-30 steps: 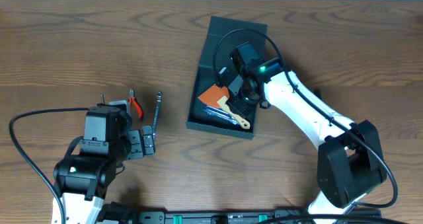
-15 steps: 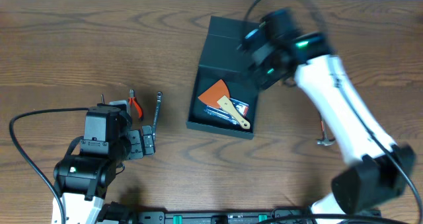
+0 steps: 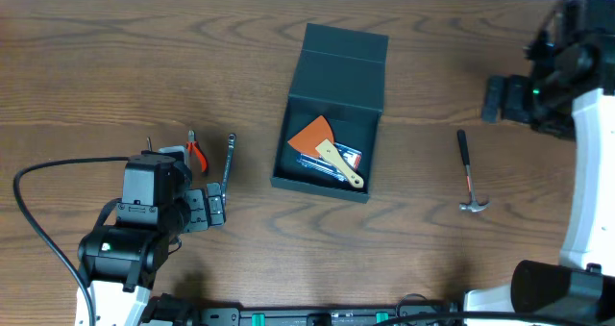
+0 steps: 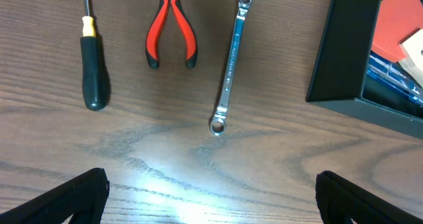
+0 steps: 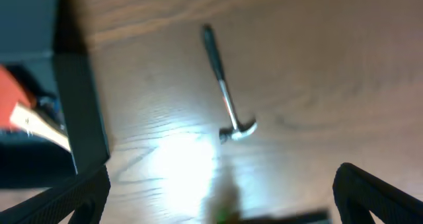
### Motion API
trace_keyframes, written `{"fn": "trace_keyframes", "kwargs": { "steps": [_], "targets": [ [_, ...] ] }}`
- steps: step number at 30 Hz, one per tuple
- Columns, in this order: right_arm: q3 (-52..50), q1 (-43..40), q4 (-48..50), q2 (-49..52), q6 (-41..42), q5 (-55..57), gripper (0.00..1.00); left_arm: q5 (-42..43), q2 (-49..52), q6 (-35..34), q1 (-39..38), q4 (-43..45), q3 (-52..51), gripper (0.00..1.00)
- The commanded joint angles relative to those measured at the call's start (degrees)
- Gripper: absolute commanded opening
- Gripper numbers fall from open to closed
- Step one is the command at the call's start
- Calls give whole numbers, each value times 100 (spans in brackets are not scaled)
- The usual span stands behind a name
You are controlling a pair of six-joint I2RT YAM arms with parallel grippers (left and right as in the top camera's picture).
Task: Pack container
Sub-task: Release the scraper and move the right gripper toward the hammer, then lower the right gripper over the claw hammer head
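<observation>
The dark teal container (image 3: 342,59) stands in the middle of the table with its flap lid folded back. Inside it lie an orange-bladed scraper (image 3: 315,137) with a wooden handle and a blue item. My right gripper (image 3: 500,100) hangs open high at the far right, away from the box; its wrist view looks down on a hammer (image 5: 225,92) and the container's wall (image 5: 80,112). My left gripper (image 4: 211,197) is open above bare wood. A wrench (image 4: 229,62), red-handled pliers (image 4: 170,29) and a screwdriver (image 4: 90,59) lie just ahead of it.
The hammer (image 3: 468,175) lies on the table right of the container. The pliers (image 3: 197,152) and wrench (image 3: 228,161) lie left of the box, beside my left arm. A black rail runs along the table's front edge.
My right arm has lifted out of the container and swung to the far right, its jaws opening. The scraper stays in the box. The left arm has not moved.
</observation>
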Motion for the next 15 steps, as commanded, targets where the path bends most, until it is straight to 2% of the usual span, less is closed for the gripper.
{"fn": "trace_keyframes", "kwargs": {
  "steps": [1,6,15],
  "targets": [
    [-118,-302,-114,-275,992,70,99,39,-9,-57,24,-20,111,99],
    [-837,-599,26,-879,1624,70,99,39,-9,-55,24,-22,111,98],
    [-3532,-649,1764,-2238,2848,-190,99,39,-9,-57,24,-22,111,98]
  ]
}}
